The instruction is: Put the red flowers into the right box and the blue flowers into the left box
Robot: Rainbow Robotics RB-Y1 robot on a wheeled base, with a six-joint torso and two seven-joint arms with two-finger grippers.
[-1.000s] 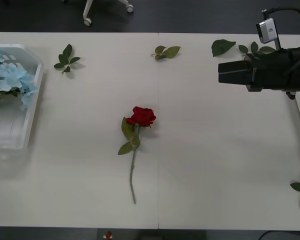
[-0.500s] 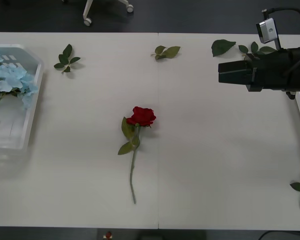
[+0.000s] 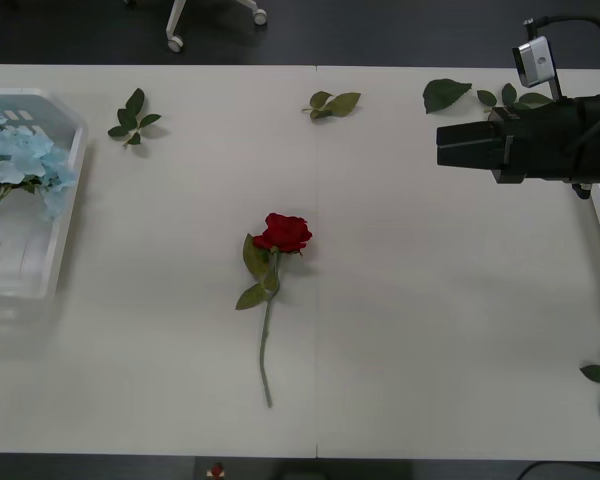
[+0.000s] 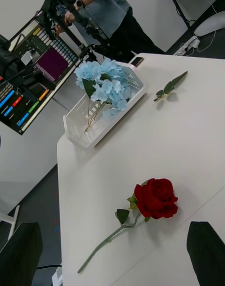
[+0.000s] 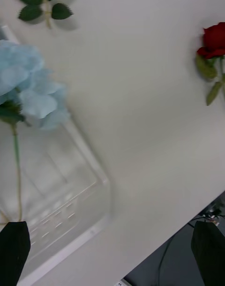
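While the blue flowers (image 3: 25, 160) are already held in the left box (image 3: 68, 215) at nine o'clock, one rose (image 3: 285, 233) is left mid-table. The right gripper (image 4: 112, 251) is spread and empty at two o'clock; the left gripper, spread too, is judged due to descend on the rose.

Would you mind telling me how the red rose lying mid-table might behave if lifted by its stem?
The red rose probably droops bloom-first, since its stem is long and thin. It looks light, so it may slide when nudged.
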